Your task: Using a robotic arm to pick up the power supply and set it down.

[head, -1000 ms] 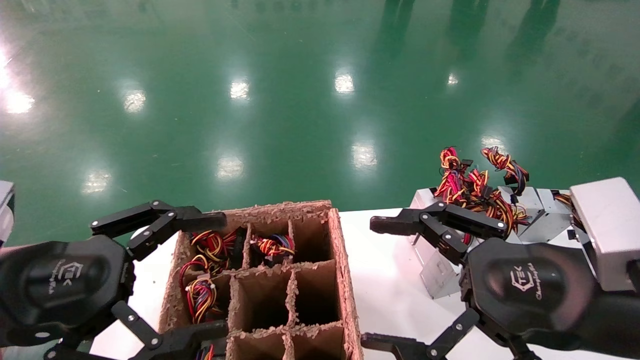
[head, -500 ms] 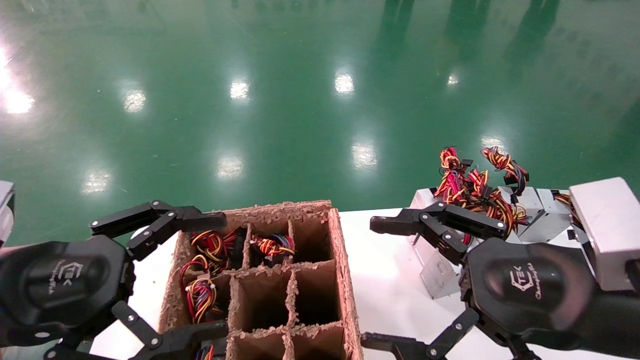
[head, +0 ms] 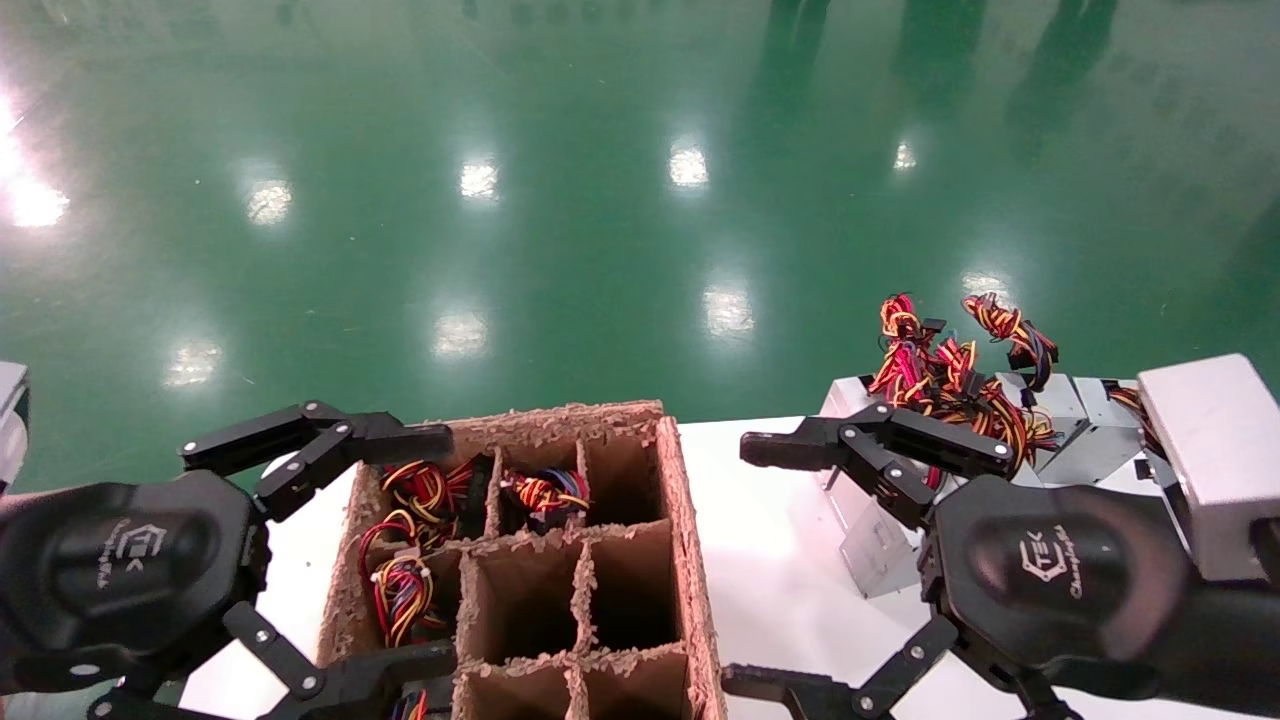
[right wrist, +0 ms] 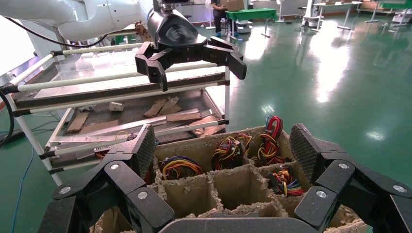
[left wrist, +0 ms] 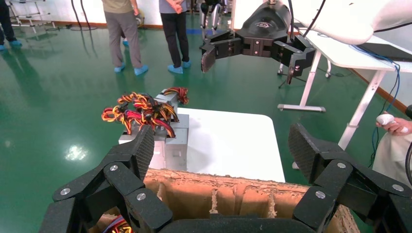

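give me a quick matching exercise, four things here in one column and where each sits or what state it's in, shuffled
Things:
1. left gripper
2. right gripper
3. power supplies
4. box

Places or states:
A. piled on the white table's right side, wires on top
B. cardboard, divided into cells, some holding wires
C. open, over the table between box and pile
D. open, over the box's left edge

Pairs: 1-D, 2-C, 3-A, 4-B

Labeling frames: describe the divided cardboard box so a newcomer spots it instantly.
On the white table, between the left claw and the right claw, both open, sits the brown cardboard box. Unlike the silver power supplies piled to its right, it is fuzzy-edged and split into cells, some holding coloured wire bundles.
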